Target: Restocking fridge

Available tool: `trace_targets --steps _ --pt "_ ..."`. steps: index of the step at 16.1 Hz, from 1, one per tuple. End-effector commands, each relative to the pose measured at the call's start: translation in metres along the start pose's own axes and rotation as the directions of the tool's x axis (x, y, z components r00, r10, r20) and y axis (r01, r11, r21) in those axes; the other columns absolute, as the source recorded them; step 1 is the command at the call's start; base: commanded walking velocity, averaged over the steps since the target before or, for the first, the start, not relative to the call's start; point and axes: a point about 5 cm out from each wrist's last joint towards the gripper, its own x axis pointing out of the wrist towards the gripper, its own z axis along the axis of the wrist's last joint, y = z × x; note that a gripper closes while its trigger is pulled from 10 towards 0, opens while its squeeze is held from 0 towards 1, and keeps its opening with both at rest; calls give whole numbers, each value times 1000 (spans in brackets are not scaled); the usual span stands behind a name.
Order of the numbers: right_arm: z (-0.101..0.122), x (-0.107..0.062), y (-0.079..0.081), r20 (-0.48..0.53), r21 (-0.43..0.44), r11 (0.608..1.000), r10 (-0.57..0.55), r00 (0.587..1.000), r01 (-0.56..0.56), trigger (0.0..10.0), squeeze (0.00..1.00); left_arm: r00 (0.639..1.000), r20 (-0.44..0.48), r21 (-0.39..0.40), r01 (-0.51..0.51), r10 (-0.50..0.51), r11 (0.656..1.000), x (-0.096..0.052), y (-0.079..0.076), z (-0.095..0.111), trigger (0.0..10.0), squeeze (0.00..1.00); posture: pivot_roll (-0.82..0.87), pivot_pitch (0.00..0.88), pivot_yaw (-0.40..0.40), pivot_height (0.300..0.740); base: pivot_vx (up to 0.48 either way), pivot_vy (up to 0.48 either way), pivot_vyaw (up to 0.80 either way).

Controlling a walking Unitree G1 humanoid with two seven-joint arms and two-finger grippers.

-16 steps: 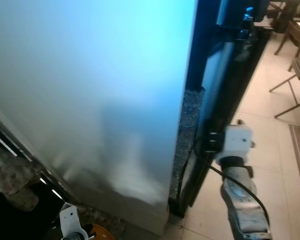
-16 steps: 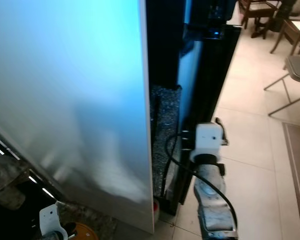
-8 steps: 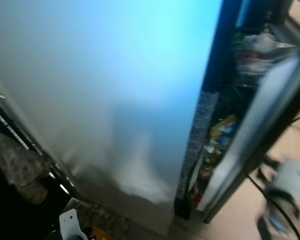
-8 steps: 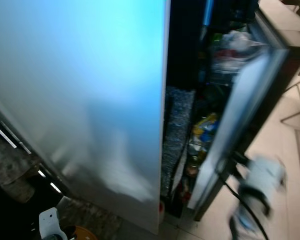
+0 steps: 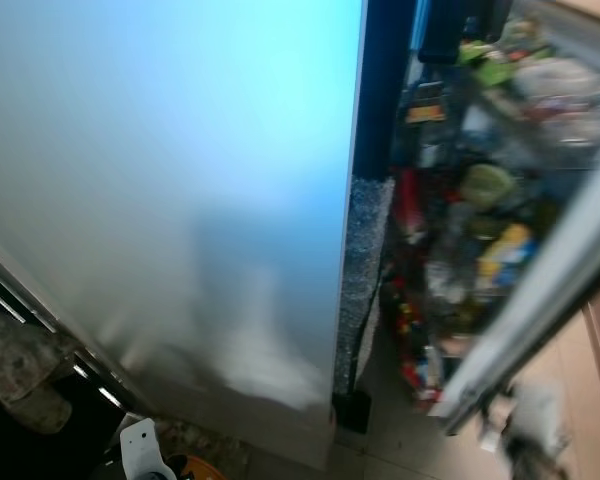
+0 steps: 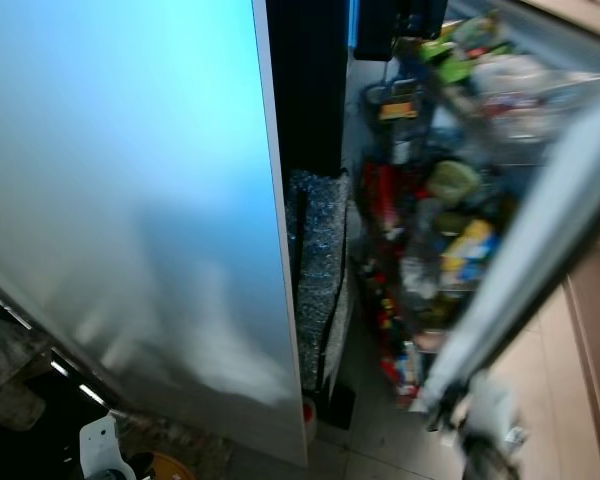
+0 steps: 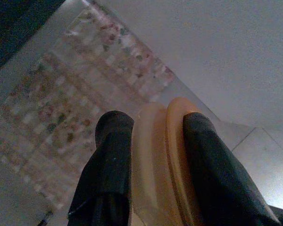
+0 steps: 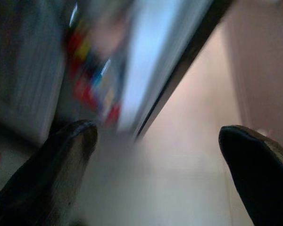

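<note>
The fridge stands in front of me with a wide silver panel beside it at the left. The fridge door (image 6: 540, 250) is swung out, blurred, toward the tiled floor. Inside, shelves (image 6: 430, 200) hold several blurred packets and bottles in red, yellow and green. My right gripper (image 8: 159, 134) is open with nothing between its fingers, just off the door's lower edge; that arm (image 5: 525, 445) is a blur at the lower right. My left gripper (image 7: 155, 125) hangs low at my left, shut on an orange round container (image 7: 162, 160), whose orange rim (image 5: 195, 468) shows beside the white wrist bracket (image 5: 140, 450).
A speckled grey strip (image 5: 365, 270) runs down between the silver panel and the fridge. A dark counter with a stone top (image 5: 15, 370) lies at the lower left. Beige floor tiles (image 6: 580, 400) spread to the right.
The fridge door has swung much wider, from closed to baring the stocked shelves. My right arm has dropped to the lower right, blurred. The camera shifted.
</note>
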Motion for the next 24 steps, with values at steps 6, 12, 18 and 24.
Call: trace_targets --steps 6,12,18,24 --pt "-71 -14 33 -306 -203 944 192 933 -261 10000 0 1000 -14 -47 -17 16 999 0 6 0 10000 0 -160 0 70 740 0 0 0" --pt "-89 -26 60 -355 -140 949 218 909 -283 10000 0 1000 -13 -14 3 -3 1000 0 3 -1 10000 0 -158 0 75 740 0 -53 0" --pt "-88 -26 60 -341 -226 915 247 907 -334 10000 0 1000 -23 -15 8 -8 1000 -1 3 -5 10000 0 -157 0 77 740 0 -355 0" --pt "-86 -25 61 -335 -212 918 252 908 -334 10000 0 1000 -26 -16 12 -12 1000 -1 2 -6 10000 0 -157 0 70 740 0 -343 86"
